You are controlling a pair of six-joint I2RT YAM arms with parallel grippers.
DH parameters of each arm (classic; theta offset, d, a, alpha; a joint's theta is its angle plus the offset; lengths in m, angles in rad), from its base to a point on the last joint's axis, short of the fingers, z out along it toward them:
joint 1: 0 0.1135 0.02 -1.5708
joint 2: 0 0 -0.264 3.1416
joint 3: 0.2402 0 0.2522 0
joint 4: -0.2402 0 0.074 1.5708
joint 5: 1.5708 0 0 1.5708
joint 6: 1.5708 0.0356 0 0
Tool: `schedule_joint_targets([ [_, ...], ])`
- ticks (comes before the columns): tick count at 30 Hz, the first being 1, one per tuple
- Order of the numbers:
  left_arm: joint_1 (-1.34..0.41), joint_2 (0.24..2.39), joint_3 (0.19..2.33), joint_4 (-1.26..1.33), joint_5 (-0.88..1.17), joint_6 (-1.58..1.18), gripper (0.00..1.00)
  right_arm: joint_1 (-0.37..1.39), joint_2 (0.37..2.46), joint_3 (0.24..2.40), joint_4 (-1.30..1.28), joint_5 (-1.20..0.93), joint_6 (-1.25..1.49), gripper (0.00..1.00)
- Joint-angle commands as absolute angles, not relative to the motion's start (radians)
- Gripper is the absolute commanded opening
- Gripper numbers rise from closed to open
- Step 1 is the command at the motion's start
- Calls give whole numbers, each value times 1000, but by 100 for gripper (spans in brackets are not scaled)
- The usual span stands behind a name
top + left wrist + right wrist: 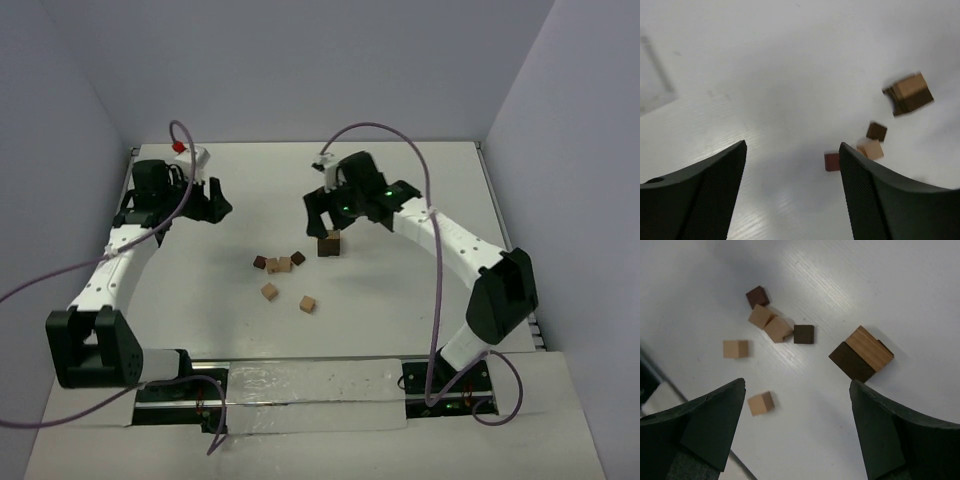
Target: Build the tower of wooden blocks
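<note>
Fingers [705,195] of left gripper [215,205] are apart with nothing between them. It hangs over bare table [420,300] at the far left, well apart from the blocks [285,264]. Right gripper [328,212] is also spread wide and empty, hovering just behind and above the tower [330,243]. No contact that I can see.

Tower stands mid-table, a bit right of centre. It is a compact stack two cubes wide, the top half dark brown and half tan. Layer count: cannot tell. From the right wrist, the tower lies ahead of the right-hand finger, not in the gap. From the left wrist it shows blurred at upper right, far from those fingers.

Six loose blocks lie on the table, left of the tower and nearer the arms. Four make a ragged row [272,265]: dark, tan, tan, dark. The two tans touch, and the right-hand dark one is near the tower but apart from it. Tan block [269,291] lies alone just in front of the row. Second tan block [307,303] lies to its right, a little nearer the arms, also alone.
</note>
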State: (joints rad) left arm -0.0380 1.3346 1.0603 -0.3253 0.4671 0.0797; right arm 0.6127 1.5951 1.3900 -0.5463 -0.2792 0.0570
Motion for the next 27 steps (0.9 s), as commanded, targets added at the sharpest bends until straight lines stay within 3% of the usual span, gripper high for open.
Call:
schedule_joint_targets([
  [1, -38, 1284, 1101, -291, 147, -198, 87, 825, 1738, 1560, -669, 102, 330, 94],
  [2, -29, 1273, 1100, -317, 102, -228, 97, 854, 1782, 1613, -706, 120, 393, 98],
  [3, -25, 1260, 1093, -324, 75, -244, 99, 863, 1816, 1637, -731, 113, 429, 99],
  [14, -2, 1165, 1017, -275, 101, -258, 99, 922, 2068, 1775, -818, 158, 626, 100],
  [27, -2, 1177, 1037, -287, 135, -253, 99, 922, 2175, 1849, -828, 135, 696, 100],
])
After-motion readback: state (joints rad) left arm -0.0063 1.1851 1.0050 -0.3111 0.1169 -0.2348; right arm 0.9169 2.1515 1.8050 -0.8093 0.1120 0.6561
